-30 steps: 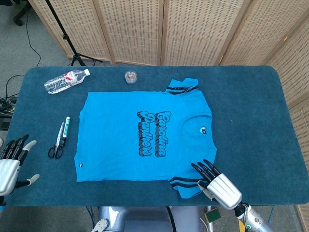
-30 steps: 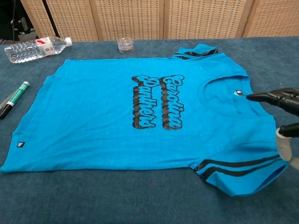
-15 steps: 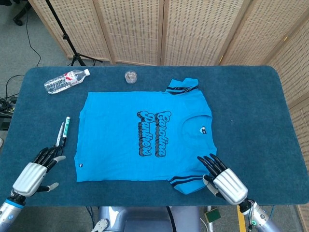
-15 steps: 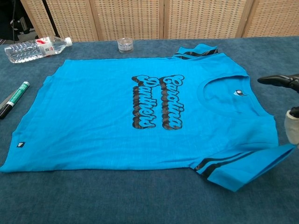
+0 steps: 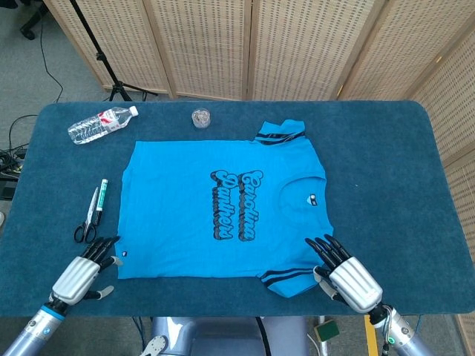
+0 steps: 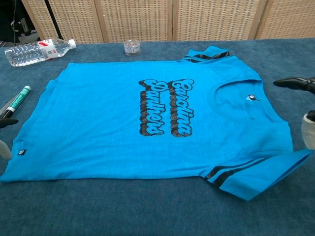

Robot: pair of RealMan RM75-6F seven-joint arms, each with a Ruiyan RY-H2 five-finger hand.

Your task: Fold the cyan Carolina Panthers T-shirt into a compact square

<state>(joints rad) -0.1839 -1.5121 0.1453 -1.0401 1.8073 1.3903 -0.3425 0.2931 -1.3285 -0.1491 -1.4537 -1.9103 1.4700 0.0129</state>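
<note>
The cyan Carolina Panthers T-shirt (image 5: 223, 208) lies flat and face up on the blue table, collar toward the right. In the chest view the shirt (image 6: 147, 113) fills the middle. Its near striped sleeve (image 6: 251, 174) is lifted at its right tip. My right hand (image 5: 345, 274) hovers beside that sleeve with its fingers spread and its thumb at the sleeve's edge, holding it up. My left hand (image 5: 80, 276) sits at the near hem corner, fingers extended toward the cloth and empty. The chest view shows only the tips of each hand.
A water bottle (image 5: 100, 124) lies at the far left and a small glass jar (image 5: 200, 117) stands beyond the shirt. A green marker (image 5: 102, 194) and scissors (image 5: 87, 222) lie left of the hem. The near table edge (image 5: 223, 308) runs just behind both hands.
My left hand has come in from the table's left edge to the shirt's near hem corner. The right hand has shifted slightly right, and the near sleeve is lifted and pulled out to the right.
</note>
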